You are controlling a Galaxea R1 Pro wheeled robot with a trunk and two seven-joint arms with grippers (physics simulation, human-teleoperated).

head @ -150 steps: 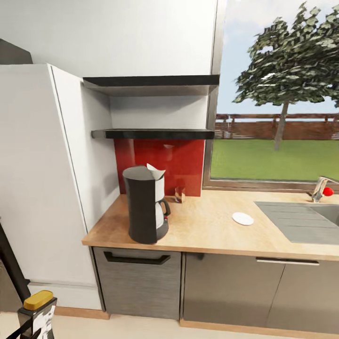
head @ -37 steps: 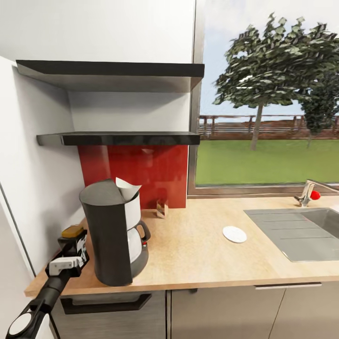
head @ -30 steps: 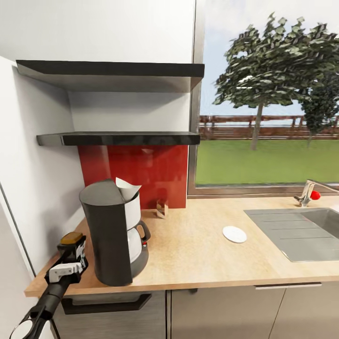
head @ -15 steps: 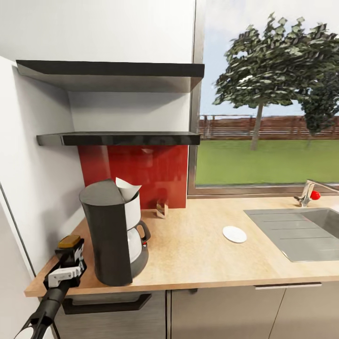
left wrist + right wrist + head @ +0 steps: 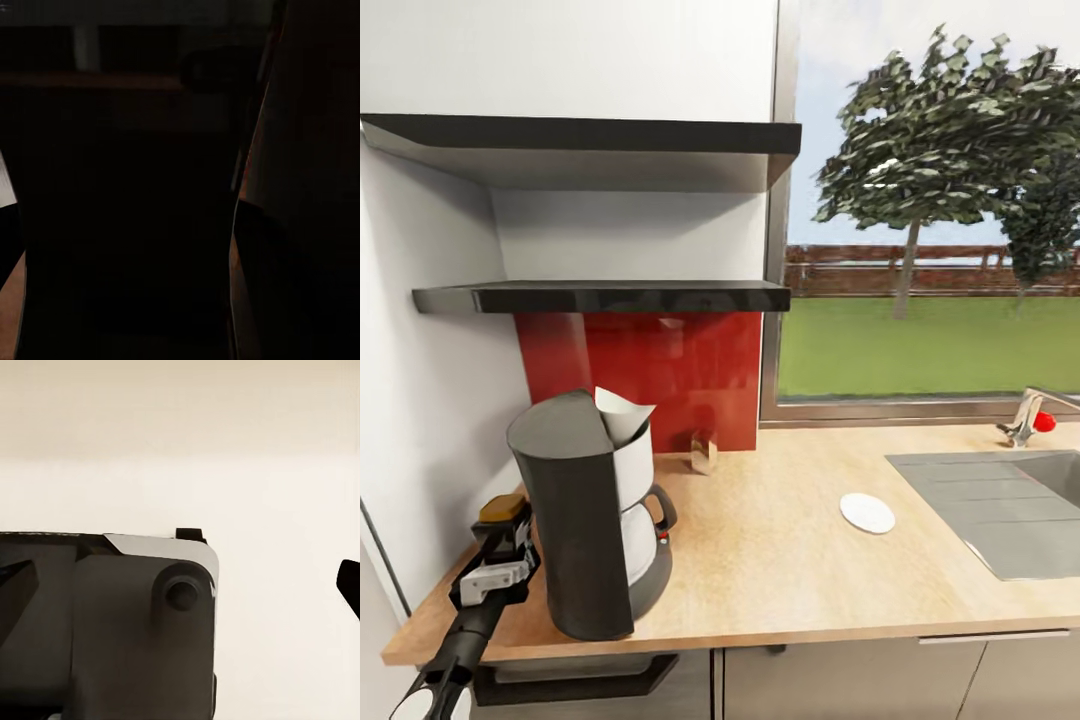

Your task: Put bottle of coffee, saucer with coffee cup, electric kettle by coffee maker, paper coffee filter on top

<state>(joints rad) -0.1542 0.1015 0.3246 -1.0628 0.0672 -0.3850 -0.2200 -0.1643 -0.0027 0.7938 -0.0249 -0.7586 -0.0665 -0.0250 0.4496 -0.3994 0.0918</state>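
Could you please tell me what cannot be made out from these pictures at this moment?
- Left end effector, head view: the coffee maker hides part of it, so its fingers are unclear.
- Left wrist view: too dark to identify anything.
- Small item by the red backsplash: too small to identify.
- Right end effector, right wrist view: cut off, opening unclear.

Home kitchen, wooden countertop [image 5: 790, 560], sink [image 5: 1010, 505], red backsplash [image 5: 660, 375], garden window [image 5: 930, 310], coffee maker [image 5: 585, 520]
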